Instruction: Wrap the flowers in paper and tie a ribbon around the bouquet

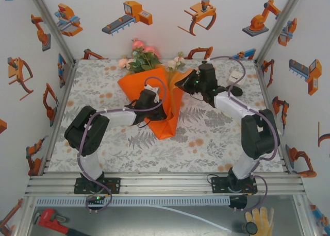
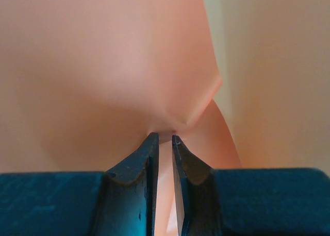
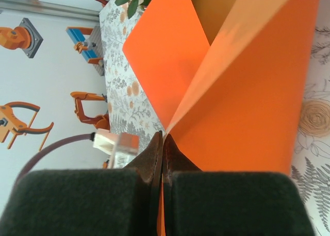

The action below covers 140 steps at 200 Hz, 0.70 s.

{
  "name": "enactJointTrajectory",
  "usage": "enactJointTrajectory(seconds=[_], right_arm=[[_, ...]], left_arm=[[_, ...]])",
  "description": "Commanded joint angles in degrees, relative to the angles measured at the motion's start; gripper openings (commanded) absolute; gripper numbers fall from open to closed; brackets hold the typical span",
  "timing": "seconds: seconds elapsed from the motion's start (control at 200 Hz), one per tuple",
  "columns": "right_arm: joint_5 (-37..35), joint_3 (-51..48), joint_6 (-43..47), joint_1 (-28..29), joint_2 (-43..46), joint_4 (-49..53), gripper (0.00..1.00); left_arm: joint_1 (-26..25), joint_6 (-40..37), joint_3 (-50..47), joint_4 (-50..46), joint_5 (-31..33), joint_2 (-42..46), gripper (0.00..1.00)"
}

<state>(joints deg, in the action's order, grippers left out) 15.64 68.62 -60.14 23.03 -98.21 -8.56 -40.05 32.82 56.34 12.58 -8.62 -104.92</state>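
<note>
The wrapping is under way but not closed. The flowers [image 1: 138, 54] lie on the patterned worktop [image 1: 216, 133] toward the far wall. Their blooms and leaves poke out beyond the top edge of the paper [image 1: 166, 121], which covers the stems and narrows to a point toward the arms. The sheet's sides are raised and folded inward but not yet overlapped into a tight cone. From the right wrist, two orange flaps stand apart in a V with a gap between them. The right jaws are clenched on the thin edge where those flaps meet, at the sheet's right side near the blooms. The left arm [image 1: 111, 117] reaches over the middle of the sheet. The left jaws, narrowly parted, are opening beside a soft fold of the paper, though that close view is blurred. By my reading, the flowers are placed and the first fold is begun. What remains is rolling the flaps snug around the stems, and then the whole ribbon step, since nothing is tied at the wrap's waist.
</note>
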Motion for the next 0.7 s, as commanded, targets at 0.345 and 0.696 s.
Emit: enactJointTrajectory(seconds=[0.345,0.696], right_arm=[[3.0,6.0,-2.0,4.2,-11.2,-5.0,0.02],[2.9,9.4,-1.6,5.2,-16.5,-5.2,0.04]], left_arm=[[-0.1,0.1,-2.0,3.0,1.2,2.7,0.30],[-0.1,-0.7,-4.5,-1.4,2.9,13.2,0.40]])
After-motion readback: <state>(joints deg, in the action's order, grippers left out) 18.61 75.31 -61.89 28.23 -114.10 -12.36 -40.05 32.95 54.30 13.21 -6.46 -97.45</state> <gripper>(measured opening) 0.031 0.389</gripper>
